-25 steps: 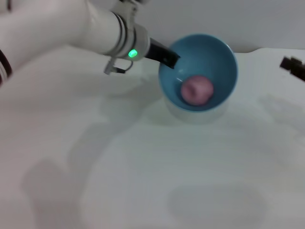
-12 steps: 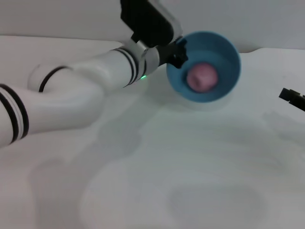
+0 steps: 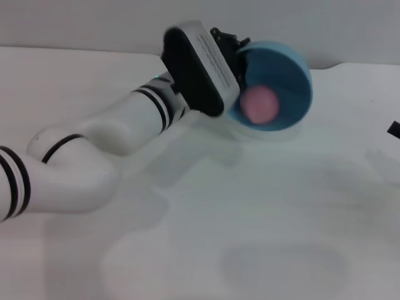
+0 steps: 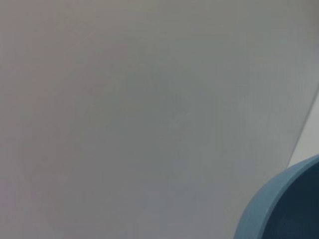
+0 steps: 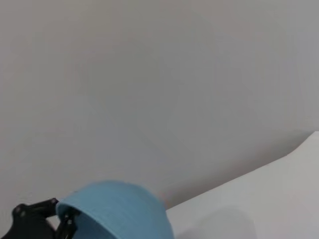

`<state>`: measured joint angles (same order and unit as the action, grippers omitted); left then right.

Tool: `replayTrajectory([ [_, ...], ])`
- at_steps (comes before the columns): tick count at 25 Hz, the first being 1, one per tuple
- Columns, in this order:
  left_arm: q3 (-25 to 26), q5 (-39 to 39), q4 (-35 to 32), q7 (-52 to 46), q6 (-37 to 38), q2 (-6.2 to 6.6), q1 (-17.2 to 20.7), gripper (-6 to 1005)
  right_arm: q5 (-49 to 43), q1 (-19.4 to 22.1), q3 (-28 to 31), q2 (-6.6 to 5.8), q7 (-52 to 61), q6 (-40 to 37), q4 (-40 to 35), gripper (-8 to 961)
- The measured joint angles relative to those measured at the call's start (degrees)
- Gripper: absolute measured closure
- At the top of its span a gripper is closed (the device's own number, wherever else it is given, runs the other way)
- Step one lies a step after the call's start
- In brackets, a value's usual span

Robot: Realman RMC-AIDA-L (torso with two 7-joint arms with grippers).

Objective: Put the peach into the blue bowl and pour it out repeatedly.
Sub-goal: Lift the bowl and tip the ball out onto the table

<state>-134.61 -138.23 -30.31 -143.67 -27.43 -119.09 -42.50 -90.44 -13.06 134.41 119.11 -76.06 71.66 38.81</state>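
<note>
The blue bowl (image 3: 289, 74) is lifted at the back of the table and tipped on its side, with its opening facing the head camera. The pink peach (image 3: 260, 104) lies inside, low against the bowl's wall. My left gripper (image 3: 240, 51) is shut on the bowl's left rim, with the wrist rolled over above it. The bowl's edge shows in the left wrist view (image 4: 286, 209). The right wrist view shows the bowl's underside (image 5: 117, 211) and the left gripper's dark fingers (image 5: 35, 213) beside it. Only a dark tip of my right gripper (image 3: 395, 129) shows at the far right edge.
The white table (image 3: 250, 219) spreads below and in front of the bowl. A grey wall (image 3: 94, 22) runs behind the table's back edge. The left arm's forearm (image 3: 119, 134) stretches across the left half of the table.
The left wrist has rolled further and tipped the bowl more steeply. The peach has slid lower inside it. The right gripper has drawn back toward the right edge.
</note>
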Motion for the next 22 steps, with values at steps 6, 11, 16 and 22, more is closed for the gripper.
replayTrajectory([
  [6,-4.0,9.9,-1.4,15.4,-1.6,0.00,-0.2,1000,0.0,0.0,-0.3,-0.02,0.0,0.0,-0.7,547],
  [11,-4.6,11.3,-1.3,17.2,-2.5,0.00,-0.3,1000,-0.5,0.0,-0.4,-0.08,0.0,-0.1,-0.8,540],
  [16,-5.4,11.6,-0.8,17.3,-5.9,0.00,0.8,1000,-0.6,-0.4,-0.1,-0.11,-0.4,-0.6,-1.6,533],
  [22,-4.9,18.2,-1.3,16.0,-7.0,0.00,1.1,1001,-0.5,-0.8,-0.5,-0.11,-0.7,-1.0,-2.0,525],
])
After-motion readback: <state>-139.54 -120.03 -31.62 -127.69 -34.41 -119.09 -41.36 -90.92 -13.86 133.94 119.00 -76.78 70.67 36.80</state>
